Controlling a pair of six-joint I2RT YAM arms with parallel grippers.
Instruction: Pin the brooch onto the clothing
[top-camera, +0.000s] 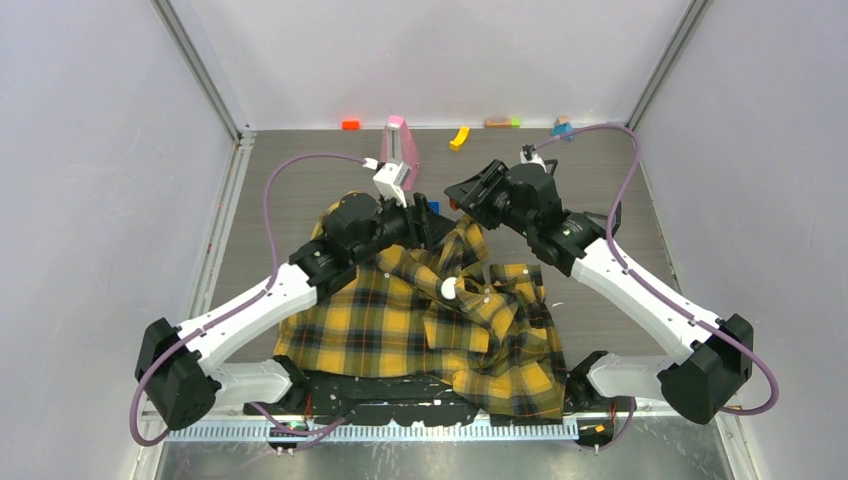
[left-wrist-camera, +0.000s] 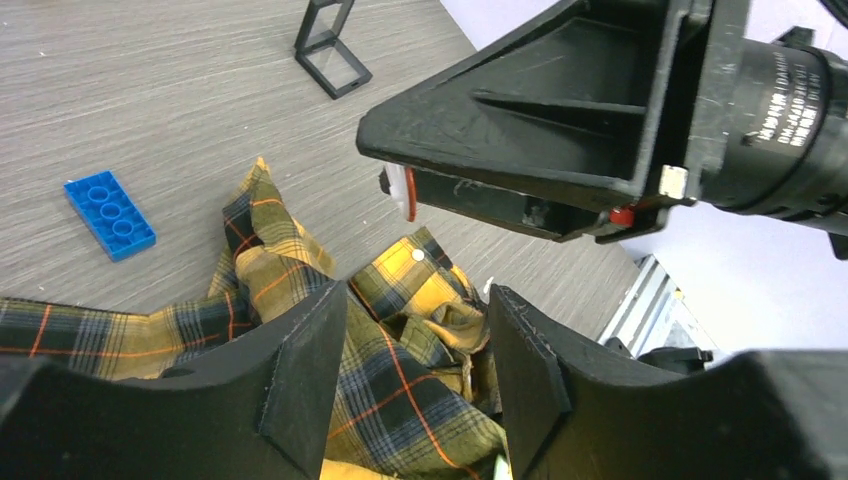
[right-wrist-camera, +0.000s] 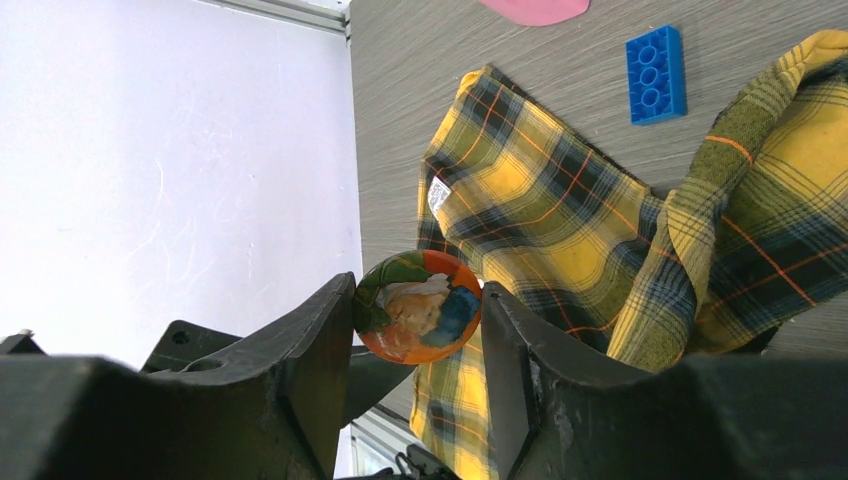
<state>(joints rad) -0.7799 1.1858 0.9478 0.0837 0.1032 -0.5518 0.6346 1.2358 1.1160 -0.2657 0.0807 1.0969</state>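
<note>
The right gripper (right-wrist-camera: 417, 292) is closed on the small round brooch (right-wrist-camera: 417, 306), a glossy disc of green, orange and blue. Its two black fingers press the rim from either side and hold the brooch in the air above the far, bunched part of the yellow-and-black plaid shirt (top-camera: 430, 335), which lies crumpled on the grey wood-grain table (left-wrist-camera: 150, 90). In the left wrist view the brooch appears edge-on at the tip of that gripper, high above the cloth. The left gripper (left-wrist-camera: 418, 300) stands part open over the shirt, facing the brooch. Plaid shows between its fingers, but I cannot tell whether the pads touch it. A blue studded plastic brick (left-wrist-camera: 110, 213) and a small black square frame (left-wrist-camera: 330, 50) lie apart on the bare table. The step in hand looks like the approach, with the brooch carried in and the left gripper coming up to it. The next move probably calls for the left gripper to reach the brooch's back and work its pin, so the right can then bring the brooch to the fabric.
</note>
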